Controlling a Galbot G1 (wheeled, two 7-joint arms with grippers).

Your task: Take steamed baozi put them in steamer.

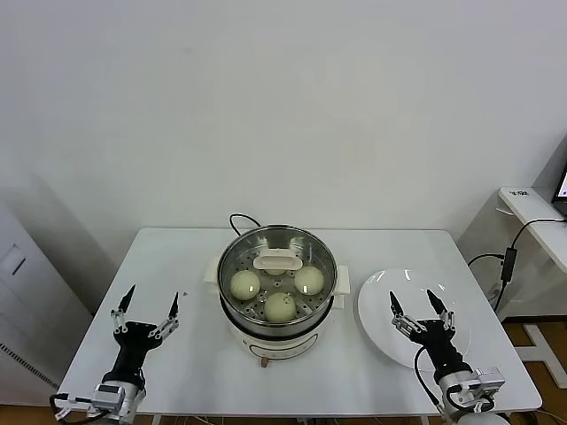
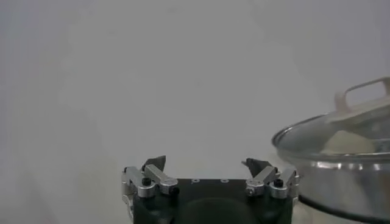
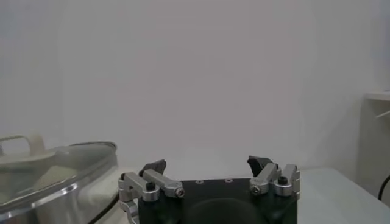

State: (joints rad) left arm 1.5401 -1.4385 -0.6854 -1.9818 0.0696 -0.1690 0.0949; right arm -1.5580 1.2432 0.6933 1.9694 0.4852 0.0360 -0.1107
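Stainless steel, round and shiny: we note the steamer pot (image 1: 277, 282) at the middle of the white table (image 1: 186, 257), its round glass lid with a white handle (image 1: 277, 262) on top. Under the glass we count three cream-white round baozi (image 1: 280, 306); a fourth we cannot make out. A flat white plate (image 1: 381, 323) lies just beside the steamer, on its right. Left gripper (image 1: 151, 305) hovers near the table's front left corner, fingers spread wide, holding nothing. Right gripper (image 1: 414, 307) hangs over the plate, likewise wide open and empty.
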